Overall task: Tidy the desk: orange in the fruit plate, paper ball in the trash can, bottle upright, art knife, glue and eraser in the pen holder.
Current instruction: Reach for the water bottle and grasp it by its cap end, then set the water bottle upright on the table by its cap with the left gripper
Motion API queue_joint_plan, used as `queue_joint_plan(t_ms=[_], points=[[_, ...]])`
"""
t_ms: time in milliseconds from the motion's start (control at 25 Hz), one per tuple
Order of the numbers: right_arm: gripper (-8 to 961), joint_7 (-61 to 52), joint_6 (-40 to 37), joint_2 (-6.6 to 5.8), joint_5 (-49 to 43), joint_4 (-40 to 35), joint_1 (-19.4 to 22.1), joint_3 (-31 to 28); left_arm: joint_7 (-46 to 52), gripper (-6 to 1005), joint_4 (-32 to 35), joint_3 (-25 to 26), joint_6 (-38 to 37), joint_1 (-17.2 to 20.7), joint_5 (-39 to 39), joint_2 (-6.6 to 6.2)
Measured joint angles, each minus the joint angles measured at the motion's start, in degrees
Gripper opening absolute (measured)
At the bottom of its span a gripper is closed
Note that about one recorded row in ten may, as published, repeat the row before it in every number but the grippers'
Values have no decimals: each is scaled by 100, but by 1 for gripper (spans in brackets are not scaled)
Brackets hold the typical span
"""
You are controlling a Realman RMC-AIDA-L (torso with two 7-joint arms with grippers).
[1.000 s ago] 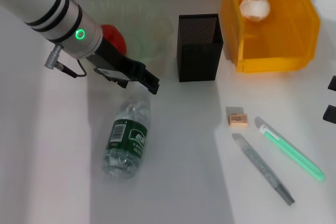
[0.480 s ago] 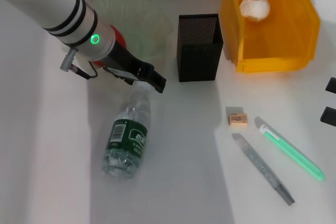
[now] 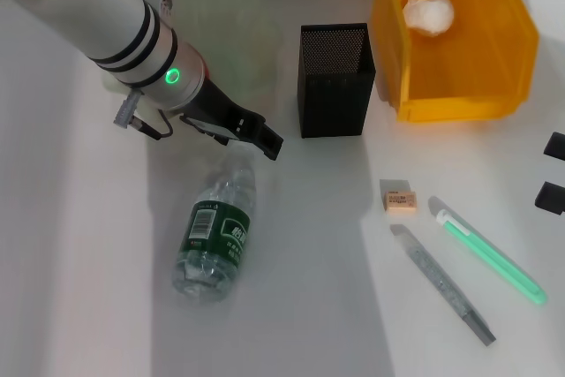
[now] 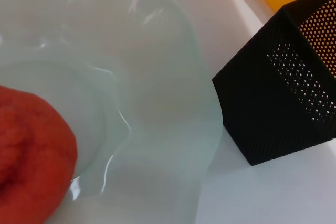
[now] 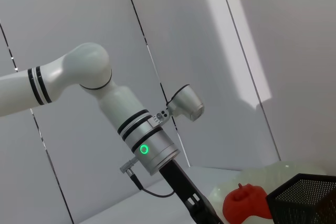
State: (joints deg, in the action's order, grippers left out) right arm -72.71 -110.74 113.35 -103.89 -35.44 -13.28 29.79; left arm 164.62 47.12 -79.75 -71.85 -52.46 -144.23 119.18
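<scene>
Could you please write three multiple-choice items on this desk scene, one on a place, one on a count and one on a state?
1. Where is the paper ball?
A. in the yellow bin
B. in the pen holder
C. beside the eraser

2. How many items lie on the table right of the bottle?
A. one
B. three
C. five

3. How is the bottle?
A. upright
B. on its side
C. in the plate

Answers:
1. A: the paper ball sits inside the yellow bin.
2. B: only the eraser, the knife and the glue lie there.
3. B: the bottle lies flat, its cap end by the left gripper, and the pen holder stands behind it.
</scene>
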Motion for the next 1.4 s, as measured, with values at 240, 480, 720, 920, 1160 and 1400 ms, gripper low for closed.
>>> queue_joint_plan(t_ms=[240,480,720,920,1160,1400], points=[[852,3,9,-3,0,3,-4,0,18,784,-12,-196,89,35,3,0],[852,2,11,-6,0,3,-15,0,18,616,-19,-221,115,68,2,0],[851,3,54,-7,0,3,-26,0,18,541,-19,-336,153,78,0,0],[851,3,54,-7,9,3,-25,0,16,526,-19,-402,156,78,1,0],[851,3,61,-7,29,2,-25,0,3,478,6,-529,164,92,8,0],[851,3,62,-7,36,3,-18,-3,-80,459,547,-805,143,343,50,-1]])
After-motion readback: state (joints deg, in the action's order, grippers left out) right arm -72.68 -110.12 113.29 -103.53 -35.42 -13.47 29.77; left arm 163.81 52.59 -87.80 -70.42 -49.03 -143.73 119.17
